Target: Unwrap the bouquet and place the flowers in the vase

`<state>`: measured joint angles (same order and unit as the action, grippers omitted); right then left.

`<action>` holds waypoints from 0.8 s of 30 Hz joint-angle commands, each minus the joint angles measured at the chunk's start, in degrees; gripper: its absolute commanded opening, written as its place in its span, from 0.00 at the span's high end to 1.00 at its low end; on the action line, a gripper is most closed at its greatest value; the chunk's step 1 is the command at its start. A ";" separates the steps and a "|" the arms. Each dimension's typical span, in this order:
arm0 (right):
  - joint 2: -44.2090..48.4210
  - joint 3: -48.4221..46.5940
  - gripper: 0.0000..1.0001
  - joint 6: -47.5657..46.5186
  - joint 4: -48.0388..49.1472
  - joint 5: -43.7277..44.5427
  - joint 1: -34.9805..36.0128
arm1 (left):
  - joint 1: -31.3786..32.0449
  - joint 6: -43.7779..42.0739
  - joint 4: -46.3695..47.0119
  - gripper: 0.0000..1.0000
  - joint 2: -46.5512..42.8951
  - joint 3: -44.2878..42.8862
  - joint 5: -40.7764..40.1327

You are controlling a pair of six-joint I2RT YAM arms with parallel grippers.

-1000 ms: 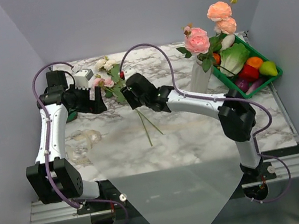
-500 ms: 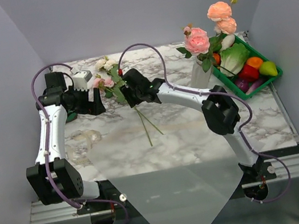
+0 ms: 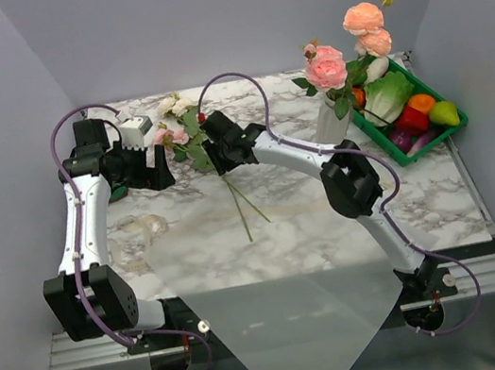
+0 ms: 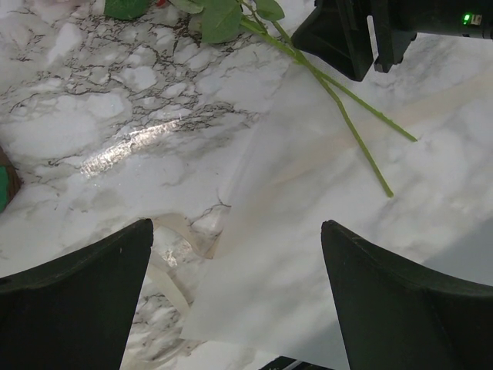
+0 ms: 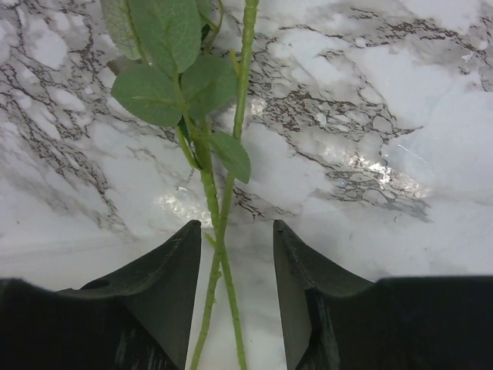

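Glossy marble-look table (image 3: pixel 442 199), matt paper sheet (image 4: pixel 308 254), perhaps plastic stems (image 5: pixel 244 69).

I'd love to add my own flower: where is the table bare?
Bare marble lies behind, between the loose flowers and the vase, and at front right, near side of the tray. Crowded: the flowers, and the paper in front.
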<state>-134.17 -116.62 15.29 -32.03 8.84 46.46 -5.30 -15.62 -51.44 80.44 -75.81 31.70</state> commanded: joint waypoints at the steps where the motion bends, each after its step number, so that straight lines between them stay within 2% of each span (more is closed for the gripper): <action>1: -2.67 -4.05 0.50 0.88 -4.88 -2.42 -0.66 | -0.59 -0.29 0.29 0.01 -1.87 0.49 2.05; 8: -6.28 -9.59 0.50 0.53 -8.49 -4.53 -1.19 | -0.59 -0.47 0.38 0.01 -2.05 0.66 1.96; 24: -12.16 -15.65 0.50 2.28 -13.40 -5.68 -1.54 | -0.76 -1.08 1.34 0.01 -1.61 1.37 2.13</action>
<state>-143.13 -129.14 15.86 -41.58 4.38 45.25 -5.56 -15.84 -51.03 79.81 -75.09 32.03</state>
